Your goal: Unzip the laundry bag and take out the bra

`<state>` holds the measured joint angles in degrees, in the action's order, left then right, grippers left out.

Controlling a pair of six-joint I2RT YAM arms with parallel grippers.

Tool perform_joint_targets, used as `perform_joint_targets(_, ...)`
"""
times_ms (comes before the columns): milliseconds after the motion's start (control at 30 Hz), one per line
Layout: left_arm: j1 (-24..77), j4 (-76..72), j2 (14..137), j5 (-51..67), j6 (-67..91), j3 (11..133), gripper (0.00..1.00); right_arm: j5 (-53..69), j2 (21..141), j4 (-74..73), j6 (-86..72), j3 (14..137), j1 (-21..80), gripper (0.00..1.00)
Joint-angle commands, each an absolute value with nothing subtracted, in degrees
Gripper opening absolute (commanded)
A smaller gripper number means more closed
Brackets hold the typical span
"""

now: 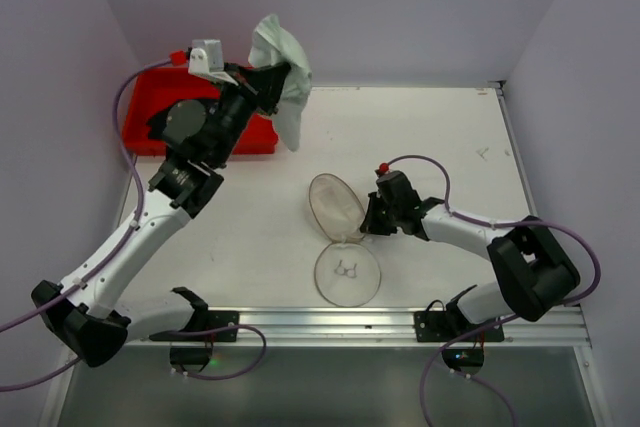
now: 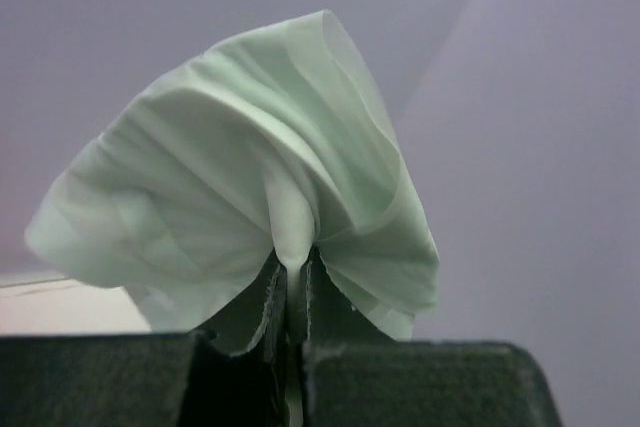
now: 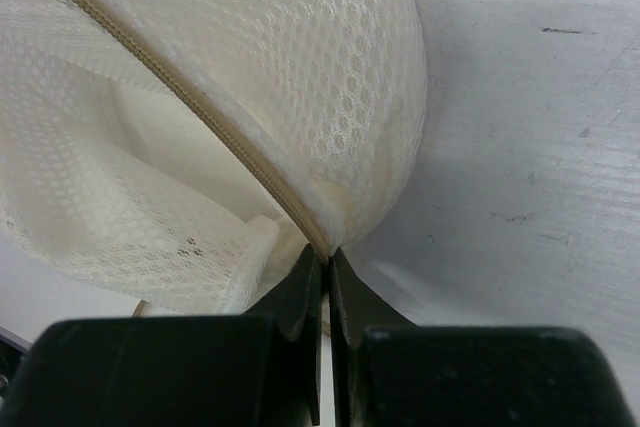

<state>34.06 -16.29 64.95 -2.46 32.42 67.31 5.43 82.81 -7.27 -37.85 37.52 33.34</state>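
The left pincer (image 2: 295,273) pinches a fold of pale green bra (image 2: 230,187).

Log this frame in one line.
left gripper: shut on bra, raised by red tray | right gripper: shut on laundry bag edge at zip | laundry bag: unzipped, open on table | bra: out of bag

The left arm (image 1: 130,242) and right arm (image 1: 465,230) share white link shells and black joint housings, each trailing a lilac cable (image 1: 121,119). The left tool (image 2: 295,282) and right tool (image 3: 326,269) are black; a red cap (image 1: 382,167) tops the right wrist.
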Motion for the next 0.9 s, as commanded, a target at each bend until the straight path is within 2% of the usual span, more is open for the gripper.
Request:
perform_joint_targets(0,31.82,3.36,71.96,-22.38,18.31,77.14,0.0,4.3,80.51,-10.19,-36.65,40.16,33.4,0.0)
perform_joint_targets(133,25.95,10.19,81.02,-24.26,12.4,86.38,0.0,4.66,78.67,-11.68,-35.6,40.96,33.4,0.0)
perform_joint_targets(433,16.1,9.76,101.06,-17.59,0.44,94.29,0.0,5.8,76.46,-13.36,-34.02,41.84,33.4,0.0)
perform_joint_targets(633,12.13,9.05,119.23,-14.15,-4.57,101.58,0.0,7.38,77.43,-14.15,-32.52,42.45,33.4,0.0)
perform_joint_targets(800,10.73,7.91,126.82,-11.53,-5.27,106.43,0.0,7.91,77.87,-14.68,-31.64,42.8,33.4,0.0)
perform_joint_targets(867,10.63,8.35,129.36,-11.08,-5.36,109.41,0.06,8.0,78.22,-14.94,-31.38,43.24,33.49,0.0)
